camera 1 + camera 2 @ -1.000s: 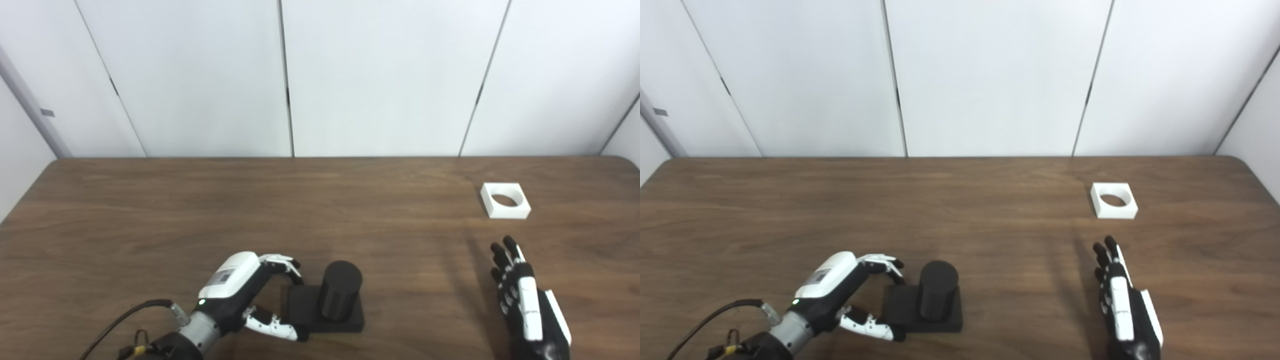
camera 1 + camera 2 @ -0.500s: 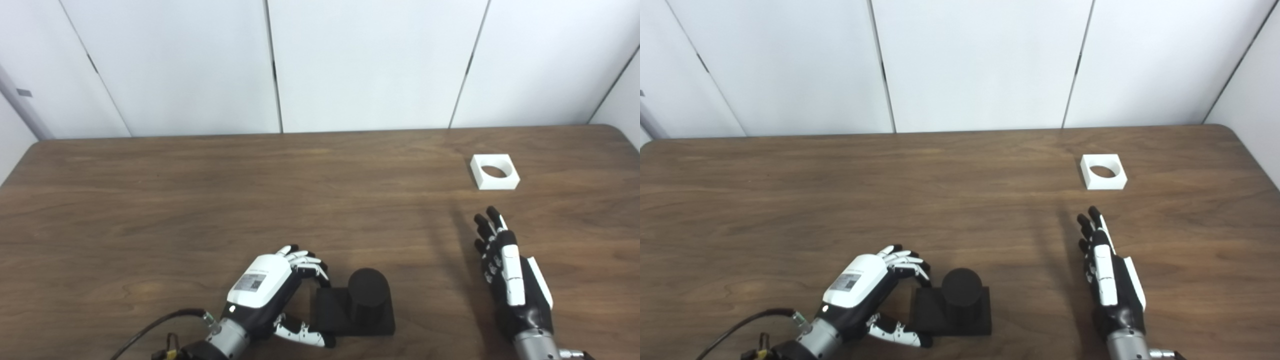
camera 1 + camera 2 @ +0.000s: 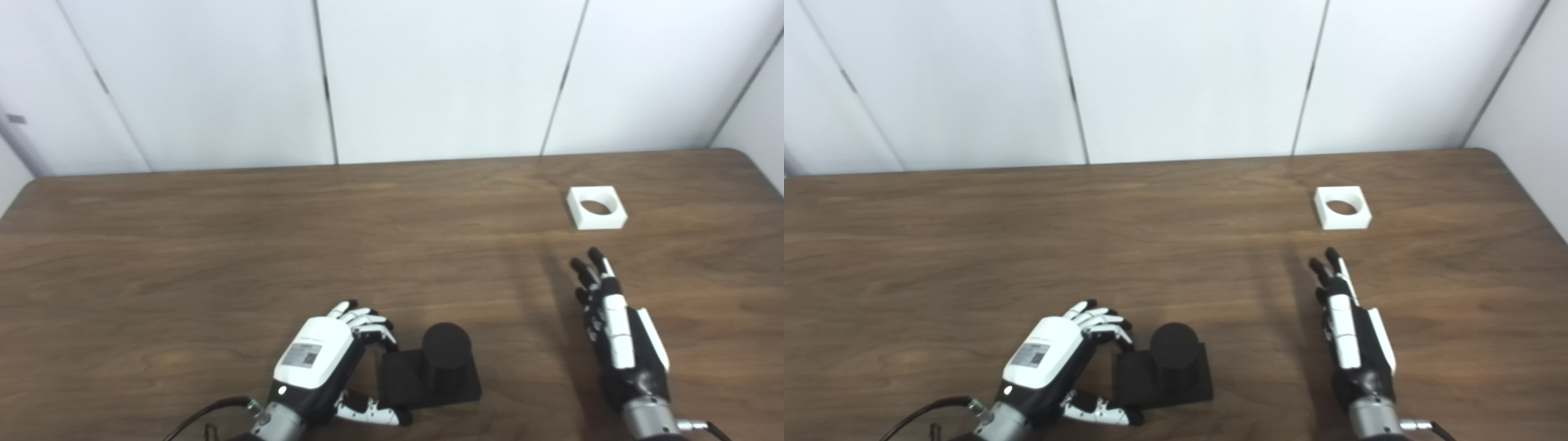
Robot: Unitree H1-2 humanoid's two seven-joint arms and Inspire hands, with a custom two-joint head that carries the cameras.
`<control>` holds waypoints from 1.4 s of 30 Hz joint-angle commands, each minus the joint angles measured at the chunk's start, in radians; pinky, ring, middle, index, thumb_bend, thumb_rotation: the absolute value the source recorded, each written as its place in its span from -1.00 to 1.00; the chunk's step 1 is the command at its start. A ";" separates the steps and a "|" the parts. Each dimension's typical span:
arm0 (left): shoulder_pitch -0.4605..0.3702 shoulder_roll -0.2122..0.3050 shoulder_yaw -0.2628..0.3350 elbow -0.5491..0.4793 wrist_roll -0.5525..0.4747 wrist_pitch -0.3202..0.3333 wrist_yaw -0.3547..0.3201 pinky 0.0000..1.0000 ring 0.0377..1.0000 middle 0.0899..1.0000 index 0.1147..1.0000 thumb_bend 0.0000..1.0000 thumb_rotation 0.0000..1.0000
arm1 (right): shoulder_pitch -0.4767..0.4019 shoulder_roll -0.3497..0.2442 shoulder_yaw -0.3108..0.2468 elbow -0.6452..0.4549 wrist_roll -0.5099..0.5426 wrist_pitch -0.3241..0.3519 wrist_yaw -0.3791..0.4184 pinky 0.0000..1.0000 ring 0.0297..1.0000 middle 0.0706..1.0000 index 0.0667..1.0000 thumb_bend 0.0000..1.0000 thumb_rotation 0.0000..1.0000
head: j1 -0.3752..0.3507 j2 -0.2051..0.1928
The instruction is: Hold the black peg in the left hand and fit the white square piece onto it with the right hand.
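Observation:
The black peg, a short cylinder on a square black base, stands near the table's front edge. My left hand is at the base's left side, fingers curled over its far left corner and thumb along its near edge, closing on it. The white square piece with a round hole lies flat at the far right of the table. My right hand hovers open and flat, fingers pointing toward the white piece, about a hand's length short of it.
The brown wooden table stretches wide, its right edge close to the white piece. White wall panels stand behind the table's far edge. A black cable trails from my left wrist.
The camera has tilted down and turned right, shifting the whole picture. My left hand's fingers have curled tighter on the base. My right hand has stayed nearly still relative to the white piece.

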 commanded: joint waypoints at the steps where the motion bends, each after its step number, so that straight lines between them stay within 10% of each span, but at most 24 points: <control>1: 0.020 0.022 -0.005 0.046 0.024 -0.003 -0.035 0.87 0.70 0.52 -0.16 0.03 -0.91 | -0.032 0.050 -0.003 -0.055 -0.050 -0.019 -0.013 0.99 0.92 0.80 0.95 0.08 0.23 | -0.041 -0.005; 9: 0.025 0.027 0.011 0.037 -0.018 -0.021 -0.055 0.79 0.66 0.50 -0.16 0.03 -0.91 | -0.121 -0.076 -0.044 -0.091 -0.188 0.098 0.048 0.97 0.91 0.87 0.96 0.31 -0.24 | -0.106 -0.022; 20: 0.034 0.025 0.042 0.046 -0.033 -0.052 -0.035 0.75 0.64 0.47 -0.16 0.03 -0.91 | -0.359 -0.292 -0.030 -0.059 -0.415 0.311 0.194 0.87 0.88 0.86 0.88 0.50 -0.31 | -0.226 -0.053; 31: 0.037 0.015 0.055 0.079 -0.048 -0.091 -0.009 0.72 0.62 0.46 -0.16 0.03 -0.92 | -0.596 -0.435 -0.007 0.148 -0.723 0.317 0.529 1.00 1.00 1.00 0.93 0.72 -0.39 | -0.254 -0.083; 42: 0.047 0.013 0.051 0.080 -0.060 -0.095 -0.008 0.73 0.63 0.47 -0.16 0.03 -0.91 | -0.766 -0.558 0.137 0.360 -0.825 0.312 0.623 1.00 1.00 1.00 0.98 0.76 -0.52 | -0.247 -0.099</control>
